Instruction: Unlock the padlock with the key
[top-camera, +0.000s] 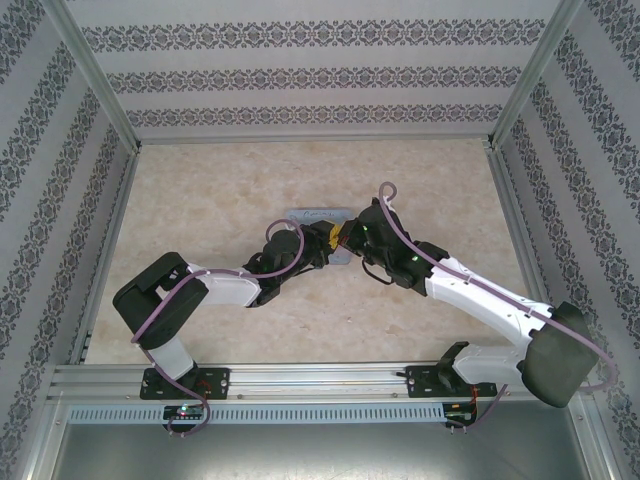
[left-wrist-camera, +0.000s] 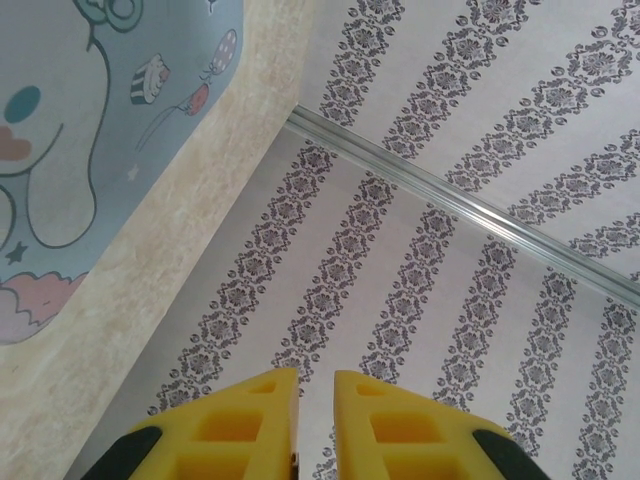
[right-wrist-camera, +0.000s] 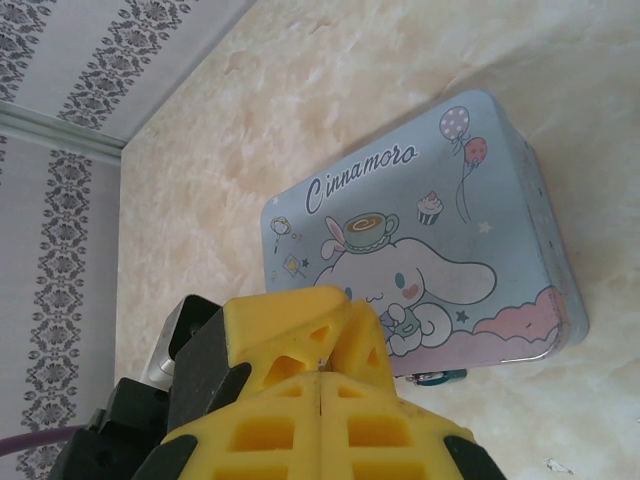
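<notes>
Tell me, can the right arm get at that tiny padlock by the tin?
Probably yes: the padlock shows uncovered at the tin's edge, just ahead of the right gripper, though the left gripper sits over the tin too, tip to tip with the right one.

A tiny bluish padlock (right-wrist-camera: 440, 377) peeks out beside the right gripper (right-wrist-camera: 320, 395), its shackle hidden. Ahead and left of the left gripper (left-wrist-camera: 315, 385), the pastel-blue cartoon tin box (left-wrist-camera: 90, 150) runs off the view's edges; from above, both grippers cover most of it. A dark speck (left-wrist-camera: 294, 461) between the left gripper's fingers is too small to identify.
</notes>
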